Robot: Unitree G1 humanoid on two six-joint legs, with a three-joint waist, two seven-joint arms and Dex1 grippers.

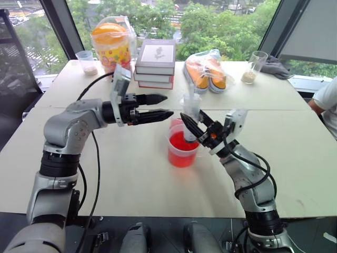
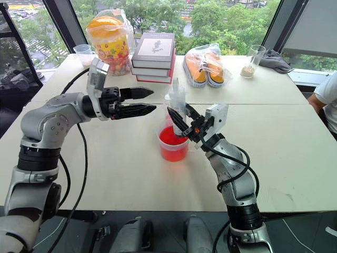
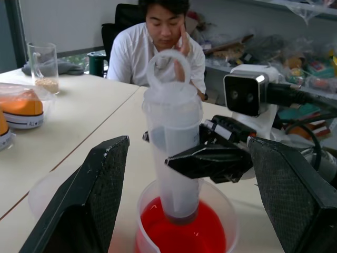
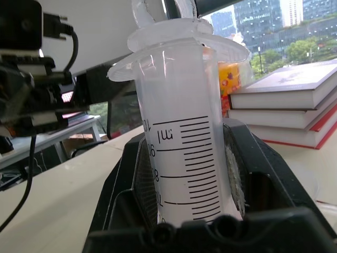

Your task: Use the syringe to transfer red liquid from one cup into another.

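Note:
The syringe (image 1: 190, 105) stands upright with my right gripper (image 1: 191, 118) shut on its clear marked barrel (image 4: 184, 132). Its lower end dips into the red liquid (image 3: 179, 232) in the wide red cup (image 1: 182, 150) at the middle of the table. The plunger ring (image 3: 168, 66) sits just above the barrel's flange. My left gripper (image 1: 168, 105) hangs level and open just left of the syringe's top, apart from it. A narrower clear cup (image 2: 167, 122) with a pink tint stands right behind the red cup, mostly hidden.
At the back of the white table (image 1: 131, 179) are a stack of books (image 1: 156, 63), an orange snack jar (image 1: 110, 45) and bagged shoes (image 1: 206, 71). Cups of beige powder stand back left (image 1: 87, 62) and back right (image 1: 255, 67). A person (image 1: 327, 103) sits at the right edge.

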